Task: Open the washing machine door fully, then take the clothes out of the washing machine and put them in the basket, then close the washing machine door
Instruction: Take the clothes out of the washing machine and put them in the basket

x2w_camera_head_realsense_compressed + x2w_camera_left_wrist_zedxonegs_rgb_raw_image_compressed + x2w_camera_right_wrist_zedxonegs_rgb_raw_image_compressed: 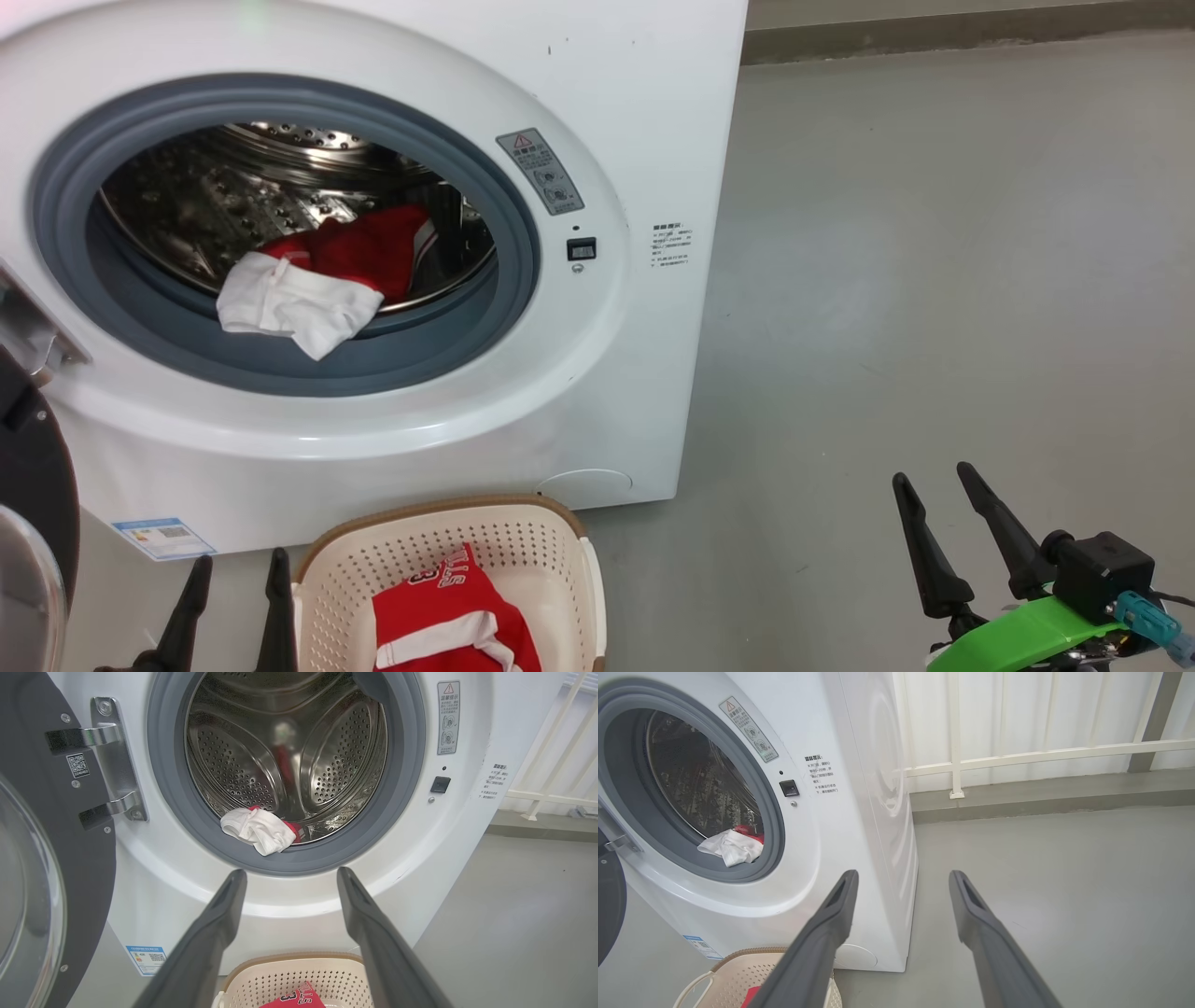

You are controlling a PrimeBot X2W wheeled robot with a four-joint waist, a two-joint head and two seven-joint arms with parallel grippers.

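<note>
The step in hand looks like fetching the last garment, and the left gripper (239, 560) seems best placed for it; it hangs low just left of the basket (439, 509), which stands on the floor against the foot of the washing machine (644, 112) with one red jersey (448, 607) already inside; from there the arm should rise over the basket rim and go straight through the round opening, keeping clear of the grey gasket (439, 359); the red and white clothes (308, 285) lie at the front of the drum (187, 205), the white part draped onto the gasket, so a grip on that bunched white fold should hold plenty of cloth; lifting up and back before letting go should keep loose ends from snagging. The door (28, 485) stands swung open at the left. Both arms are low, fingers pointing up and forward; the left gripper is spread wide and empty; the right gripper (932, 478) is also wide and empty, well off to the right over bare floor (934, 233).
</note>
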